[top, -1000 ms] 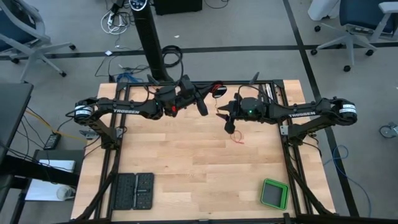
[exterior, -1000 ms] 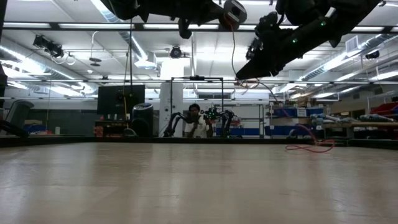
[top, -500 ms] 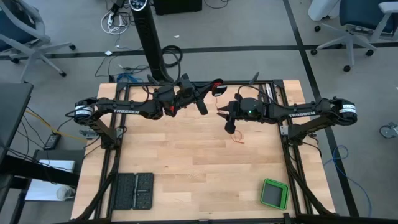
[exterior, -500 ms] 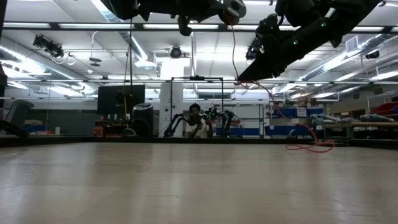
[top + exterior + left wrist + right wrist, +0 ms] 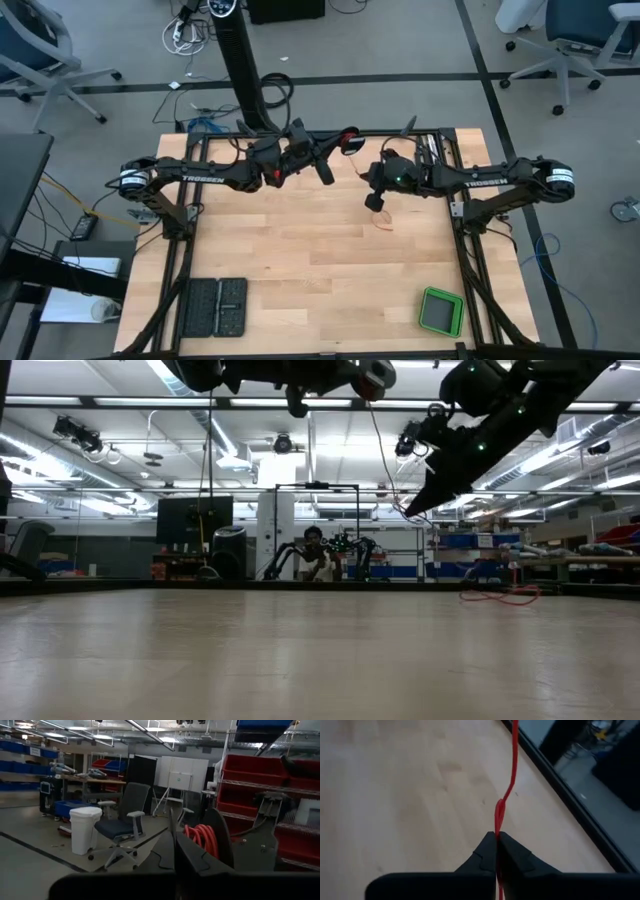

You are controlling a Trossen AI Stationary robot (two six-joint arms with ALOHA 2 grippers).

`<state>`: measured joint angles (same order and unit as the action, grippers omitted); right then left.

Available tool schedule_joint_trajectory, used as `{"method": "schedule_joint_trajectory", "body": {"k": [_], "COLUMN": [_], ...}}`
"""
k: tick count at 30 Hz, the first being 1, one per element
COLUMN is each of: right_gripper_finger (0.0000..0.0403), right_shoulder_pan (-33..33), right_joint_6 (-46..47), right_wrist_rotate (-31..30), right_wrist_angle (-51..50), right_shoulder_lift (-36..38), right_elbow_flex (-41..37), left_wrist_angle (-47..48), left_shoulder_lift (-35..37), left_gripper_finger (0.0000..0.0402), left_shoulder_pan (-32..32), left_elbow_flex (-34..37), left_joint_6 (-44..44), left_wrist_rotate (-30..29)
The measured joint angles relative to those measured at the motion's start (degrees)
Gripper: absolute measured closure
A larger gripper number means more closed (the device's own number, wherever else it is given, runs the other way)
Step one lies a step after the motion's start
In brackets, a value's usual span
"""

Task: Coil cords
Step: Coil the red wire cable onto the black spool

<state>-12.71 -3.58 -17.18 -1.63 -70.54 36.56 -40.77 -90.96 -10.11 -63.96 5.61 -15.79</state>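
The thin string-like cord [image 5: 506, 800] is bright red-orange. The wooden plank surface [image 5: 300, 260] is pale blond with light grain streaks. Both the left tool [image 5: 326, 172] and right tool [image 5: 496, 851] are matte black. A small square tray [image 5: 441, 312] is green with a grey centre.

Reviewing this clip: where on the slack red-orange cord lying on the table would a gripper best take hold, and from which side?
Probably from straight above, on the loose loop of the red-orange cord lying on the wooden table. It is thin and lies flat, so fingertips should straddle it. The right gripper already pinches a higher stretch; the left gripper holds coiled cord.
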Motion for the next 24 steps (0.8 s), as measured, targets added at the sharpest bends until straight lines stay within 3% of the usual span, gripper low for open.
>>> {"method": "schedule_joint_trajectory", "body": {"k": [7, 16, 21, 24], "right_gripper_finger": [0.0401, 0.0402, 0.0402, 0.0403], "right_shoulder_pan": [-0.72, -2.88, -4.72, -4.76], "right_joint_6": [0.17, -6.44, -9.41, -6.61], "right_wrist_rotate": [-12.5, -18.18, -18.79, -11.88], "right_wrist_angle": [-8.3, -9.2, -9.09, -4.19], "right_shoulder_lift": [8.89, 26.36, 29.6, 30.22], "right_elbow_flex": [-0.02, -0.02, -0.02, -0.02], "left_wrist_angle": [10.85, 26.13, 25.96, 27.34], "left_shoulder_lift": [0.26, 0.26, 0.28, 0.28], "left_gripper_finger": [0.0401, 0.0401, 0.0401, 0.0401], "left_shoulder_pan": [0.0, 0.0, 0.11, 0.14], "left_elbow_flex": [0.0, 0.0, 0.0, 0.0], "left_joint_6": [-0.88, -1.96, -6.42, -6.97], "left_wrist_rotate": [-0.02, 1.16, 7.16, 5.93]}}
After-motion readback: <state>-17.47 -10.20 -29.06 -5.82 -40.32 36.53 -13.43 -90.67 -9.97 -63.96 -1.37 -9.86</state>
